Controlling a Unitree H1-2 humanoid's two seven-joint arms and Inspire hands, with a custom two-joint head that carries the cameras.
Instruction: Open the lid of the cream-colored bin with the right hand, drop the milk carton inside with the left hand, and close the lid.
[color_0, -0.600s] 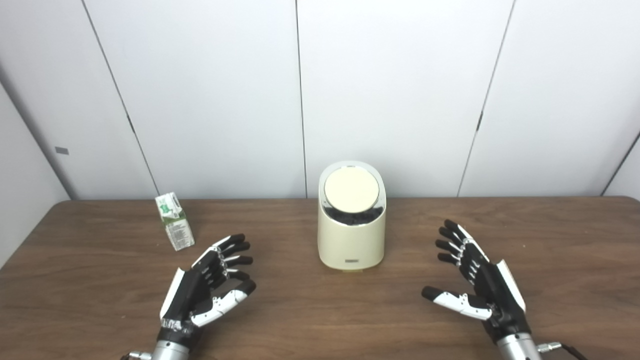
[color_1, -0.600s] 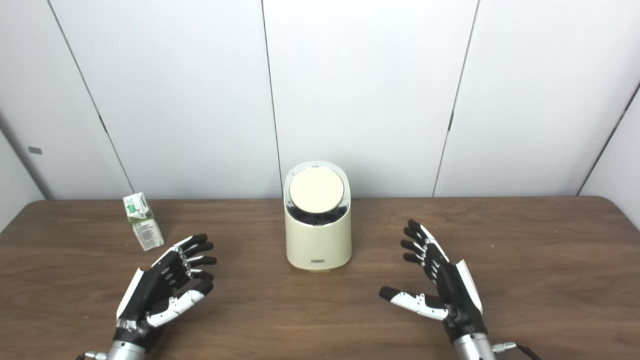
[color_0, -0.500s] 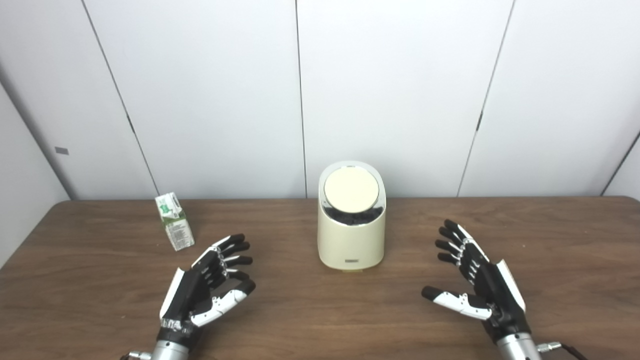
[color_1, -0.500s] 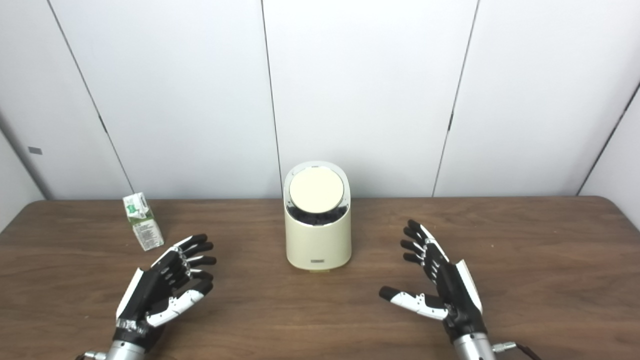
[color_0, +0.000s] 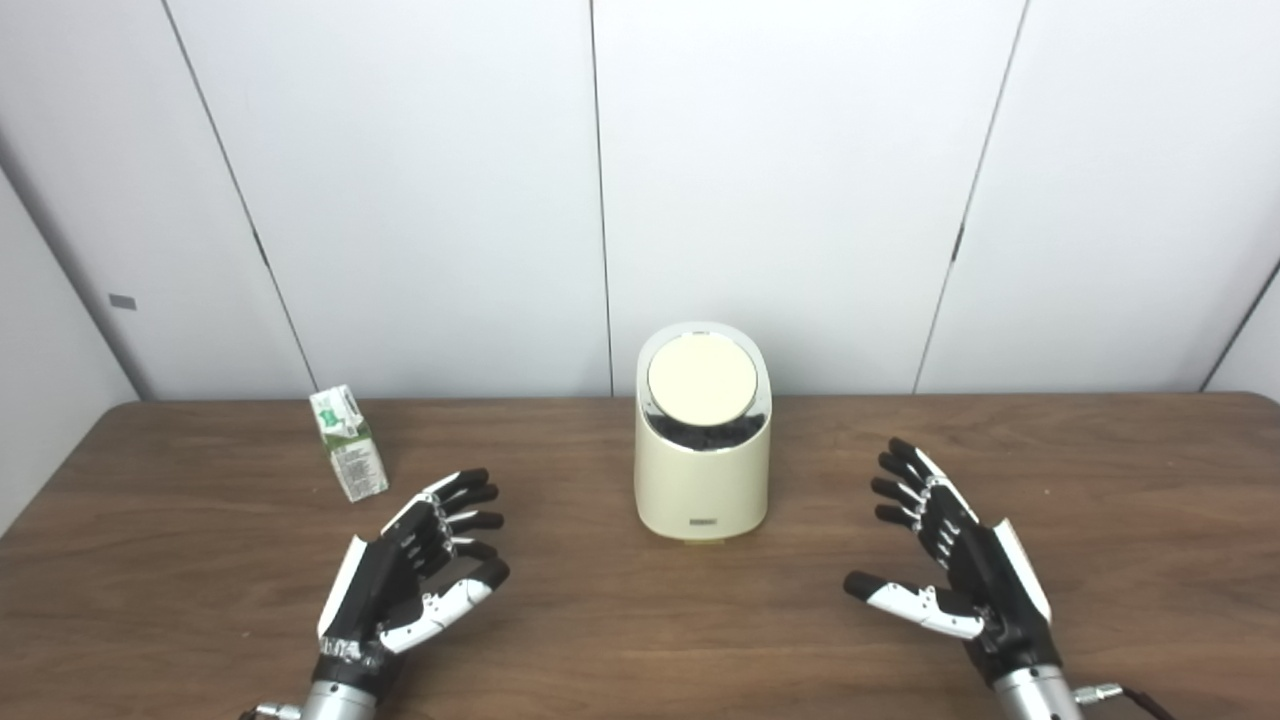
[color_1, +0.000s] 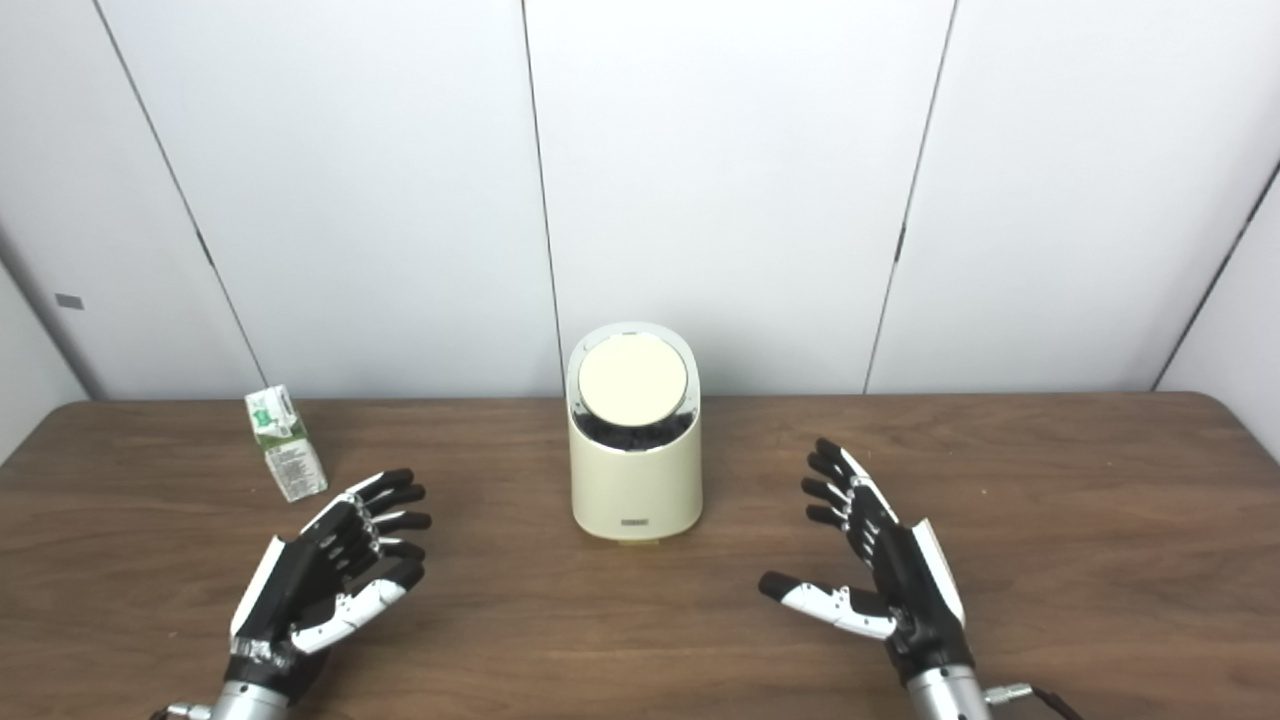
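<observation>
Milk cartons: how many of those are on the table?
1. The milk carton stands upright on the table, far left of the cream-colored bin, beyond the open left hand. Any inside the bin would be hidden.

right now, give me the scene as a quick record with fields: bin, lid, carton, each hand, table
bin: cream-colored bin, upright at mid table
lid: round lid, down on the bin
carton: milk carton, standing left of the bin, apart from it
left hand: left hand, open, empty, near the carton, not touching
right hand: right hand, open, empty, right of the bin
table: brown wooden table
</observation>
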